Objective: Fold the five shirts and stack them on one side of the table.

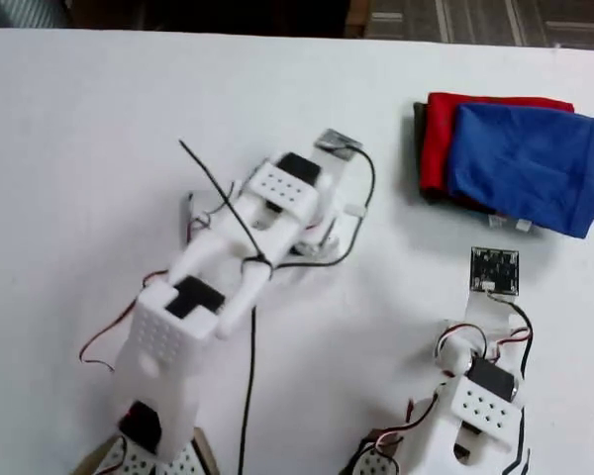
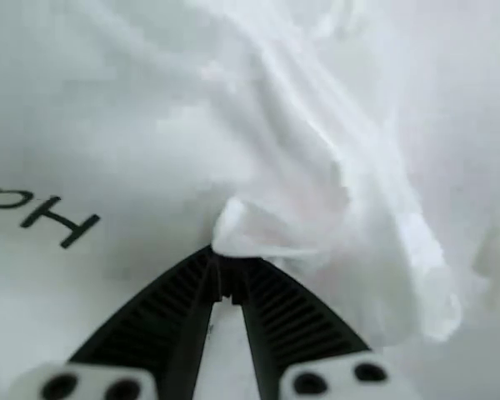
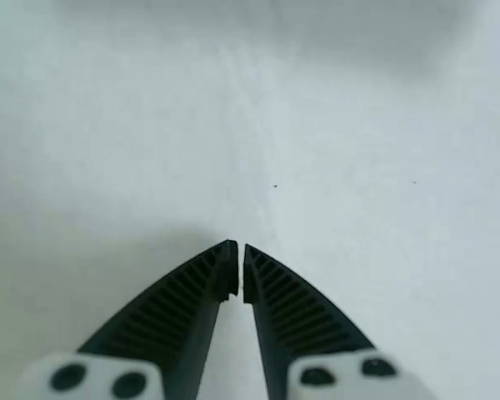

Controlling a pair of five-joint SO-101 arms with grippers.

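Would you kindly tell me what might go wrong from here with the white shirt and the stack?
The left gripper is shut on just a small peak of the white shirt, so the fabric may slip free when pulled. The cloth around the pinch is bunched, so the fold may come out uneven. The blue shirt sits askew on the red shirt, so another laid on top may shift it.

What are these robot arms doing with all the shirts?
They're folding shirts. The left gripper is pinching a bit of a white shirt. The right gripper is shut and holds nothing. A blue shirt, a red shirt and a dark one already lie folded in a pile.
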